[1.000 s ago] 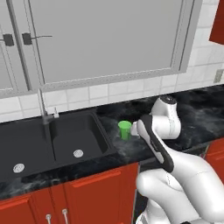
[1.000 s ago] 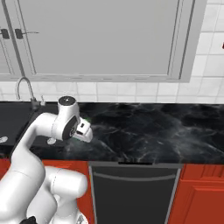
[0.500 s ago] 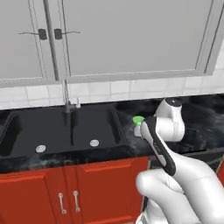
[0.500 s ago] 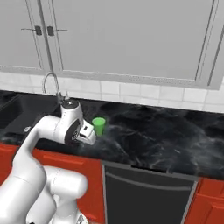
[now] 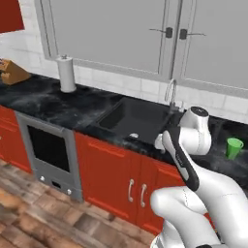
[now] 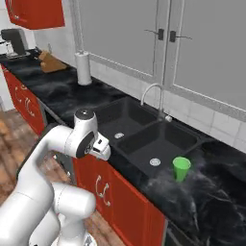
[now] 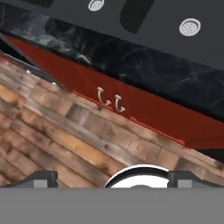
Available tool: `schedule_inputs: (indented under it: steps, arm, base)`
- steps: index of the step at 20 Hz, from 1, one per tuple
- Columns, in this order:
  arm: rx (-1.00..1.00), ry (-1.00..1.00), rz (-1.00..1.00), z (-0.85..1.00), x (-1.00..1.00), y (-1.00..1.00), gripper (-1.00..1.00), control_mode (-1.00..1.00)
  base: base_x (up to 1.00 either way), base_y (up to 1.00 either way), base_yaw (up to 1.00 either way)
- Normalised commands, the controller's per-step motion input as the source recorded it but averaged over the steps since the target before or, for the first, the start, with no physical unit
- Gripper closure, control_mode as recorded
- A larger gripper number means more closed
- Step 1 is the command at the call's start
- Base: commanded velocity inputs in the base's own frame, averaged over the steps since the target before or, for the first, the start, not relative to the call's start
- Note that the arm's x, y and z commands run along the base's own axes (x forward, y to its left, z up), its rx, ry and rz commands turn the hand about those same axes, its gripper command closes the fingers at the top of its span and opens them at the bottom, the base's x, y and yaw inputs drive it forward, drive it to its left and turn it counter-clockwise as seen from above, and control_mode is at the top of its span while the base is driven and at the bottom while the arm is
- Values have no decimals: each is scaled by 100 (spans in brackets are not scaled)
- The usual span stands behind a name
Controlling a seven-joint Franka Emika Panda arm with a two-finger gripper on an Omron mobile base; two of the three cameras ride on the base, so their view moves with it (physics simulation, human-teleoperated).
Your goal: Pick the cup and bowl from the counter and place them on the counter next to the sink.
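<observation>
Cup (image 6: 181,168) aside, the nearest surface is the wooden plank floor (image 7: 52,135), brown and grainy, below glossy red cabinet doors (image 7: 109,94) with small curved silver handles. Over it the gripper (image 7: 112,178) points downward, jaws spread wide and empty, at the end of the white arm, which is folded in front of the counter edge with its elbow raised. Beyond runs the counter (image 6: 202,202), glossy black marble with faint white veins. The sink (image 6: 144,137) is a dark double basin with round silver drains and a curved silver faucet (image 6: 153,96) behind. The small bright green tumbler stands upright on the counter just beside the sink's right rim, well apart from the gripper. Farther along stands a white paper-towel roll (image 5: 66,73).
</observation>
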Motion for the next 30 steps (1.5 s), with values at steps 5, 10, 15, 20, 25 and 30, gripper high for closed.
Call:
schedule_inputs:
  steps: [5,10,15,20,25,30]
  arm:
    - [0,0,0,0,0,0,-100,100]
    - [0,0,0,0,0,0,-100,100]
    - [0,0,0,0,0,0,-100,100]
    - [0,0,0,0,0,0,-100,100]
    - [0,0,0,0,0,0,-100,100]
    - [0,0,0,0,0,0,-100,100]
  base:
    - [-1,0,97]
    - [-10,0,94]
    - [-4,0,92]
    - [58,-19,51]
    - [98,11,-8]
    - [37,41,-25]
